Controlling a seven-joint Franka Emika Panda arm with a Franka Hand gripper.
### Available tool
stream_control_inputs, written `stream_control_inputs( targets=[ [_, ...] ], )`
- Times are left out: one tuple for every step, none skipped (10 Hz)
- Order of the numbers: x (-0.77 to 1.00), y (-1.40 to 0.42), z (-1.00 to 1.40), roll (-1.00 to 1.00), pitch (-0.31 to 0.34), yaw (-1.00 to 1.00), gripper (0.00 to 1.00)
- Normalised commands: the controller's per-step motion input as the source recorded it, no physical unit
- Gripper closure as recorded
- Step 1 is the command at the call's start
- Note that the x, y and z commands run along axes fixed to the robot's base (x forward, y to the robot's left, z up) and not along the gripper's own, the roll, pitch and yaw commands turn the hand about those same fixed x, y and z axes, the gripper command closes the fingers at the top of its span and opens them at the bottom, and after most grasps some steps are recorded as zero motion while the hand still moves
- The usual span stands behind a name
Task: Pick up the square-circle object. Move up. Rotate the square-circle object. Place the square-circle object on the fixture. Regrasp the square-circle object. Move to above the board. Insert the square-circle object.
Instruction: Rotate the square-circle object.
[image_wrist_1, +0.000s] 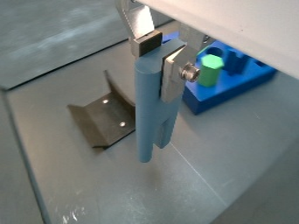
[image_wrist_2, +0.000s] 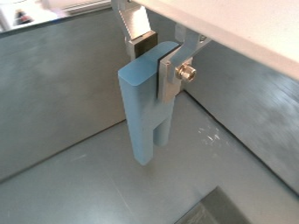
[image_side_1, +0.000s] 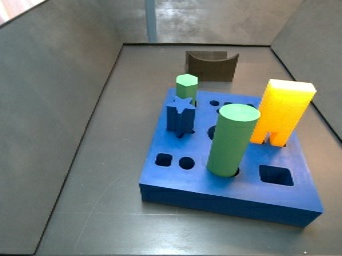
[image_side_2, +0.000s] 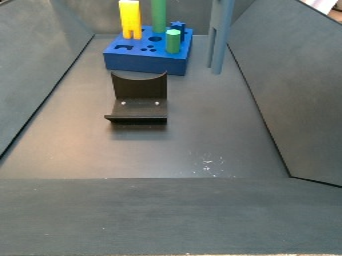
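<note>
Square-circle object (image_wrist_1: 153, 109) hangs vertically, clamped in end effector (image_wrist_1: 156, 54).

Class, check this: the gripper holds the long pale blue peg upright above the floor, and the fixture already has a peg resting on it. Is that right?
Not quite. In a side view the fixture is bare; nothing rests on it. The rest holds: the gripper grips the pale blue peg upright, off the floor.

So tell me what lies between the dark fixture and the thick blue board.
Only bare grey floor between the dark notched fixture and the thick blue board, in a side view; the gripper holds the pale grey-blue peg aside.
</note>
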Motion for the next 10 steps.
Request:
stream_control_inputs(
  targets=[
    [0.01, 0.01, 0.01, -0.15, 0.096, -0.60, 1.00],
    [0.01, 0.01, 0.01, -0.15, 0.094, -0.35, 1.00],
    [0.01, 0.01, 0.02, -0.15, 0.093, -0.23, 1.00],
    [0.00, 0.00, -1.00, -0.15, 0.092, -0.14, 1.00],
    [0.01, 0.00, -1.00, -0.14, 0.074, -0.10, 1.00],
    [0.03, 0.01, -1.00, -0.14, 0.031, -0.08, 1.00],
    [0.02, 0.01, -1.00, -0.14, 0.004, -0.07, 1.00],
    [0.02, 0.01, -1.00, -0.14, -0.018, -0.06, 1.00],
    [0.02, 0.02, -1.00, -0.14, -0.033, -0.05, 1.00],
    [0.03, 0.02, -0.98, -0.14, -0.036, -0.05, 1.00]
  ],
)
